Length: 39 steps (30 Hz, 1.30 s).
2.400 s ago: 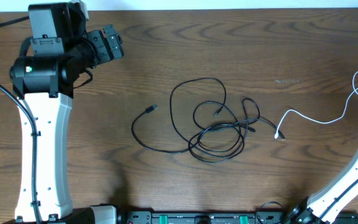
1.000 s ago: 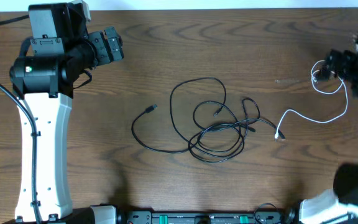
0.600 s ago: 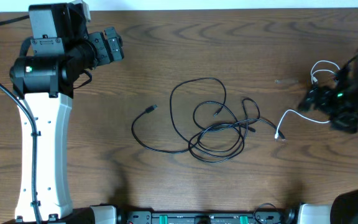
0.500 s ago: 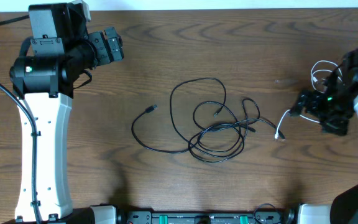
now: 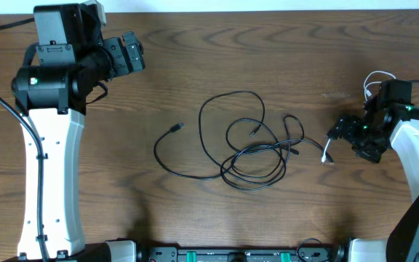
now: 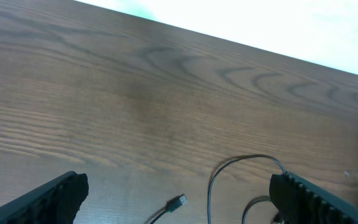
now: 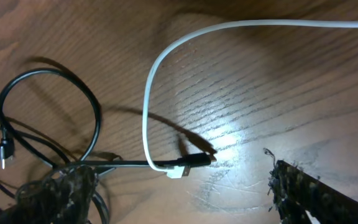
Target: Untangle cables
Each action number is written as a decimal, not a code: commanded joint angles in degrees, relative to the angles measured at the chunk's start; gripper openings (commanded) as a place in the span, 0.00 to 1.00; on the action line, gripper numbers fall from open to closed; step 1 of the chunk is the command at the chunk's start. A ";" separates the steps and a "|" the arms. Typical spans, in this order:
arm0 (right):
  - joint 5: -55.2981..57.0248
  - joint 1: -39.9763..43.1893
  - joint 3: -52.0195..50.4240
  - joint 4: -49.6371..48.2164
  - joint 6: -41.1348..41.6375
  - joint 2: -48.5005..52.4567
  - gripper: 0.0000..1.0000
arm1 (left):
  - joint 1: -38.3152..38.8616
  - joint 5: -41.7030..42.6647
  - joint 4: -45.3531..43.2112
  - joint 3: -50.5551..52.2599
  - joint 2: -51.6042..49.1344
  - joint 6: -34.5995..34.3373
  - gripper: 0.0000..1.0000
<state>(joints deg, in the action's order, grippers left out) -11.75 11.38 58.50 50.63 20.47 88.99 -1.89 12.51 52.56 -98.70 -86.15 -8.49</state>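
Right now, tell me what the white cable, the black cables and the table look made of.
White cable: smooth, slightly glossy plastic or rubber jacket, judging by its even sheen. Black cables: probably a similar flexible jacket, duller-looking, bending in loose loops. Table: brown wood or wood-look laminate, with visible grain and a semi-gloss glare patch.

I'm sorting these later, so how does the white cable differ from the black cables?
The white cable is pale and runs as one open curve; the black cables are dark, in overlapping loops. The white cable's plug lies under the right gripper; the black cables lie mostly left of it. Both are thin, with small plugs.
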 commanded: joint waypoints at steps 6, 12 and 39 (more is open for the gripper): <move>2.62 -0.24 -1.25 -3.13 5.33 -0.15 0.79 | -0.35 -0.35 0.15 0.02 -0.02 1.22 0.98; 3.04 -0.24 -1.29 -4.61 6.80 0.39 0.73 | -0.35 -0.35 0.31 0.02 -0.02 1.22 0.98; 3.34 -3.54 -3.65 -10.05 6.91 7.41 0.43 | -0.35 -0.35 0.59 0.02 -0.39 1.22 0.98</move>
<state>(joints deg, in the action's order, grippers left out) -9.02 8.86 55.51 40.84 27.00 96.03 -1.89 12.51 52.77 -98.70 -86.15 -8.47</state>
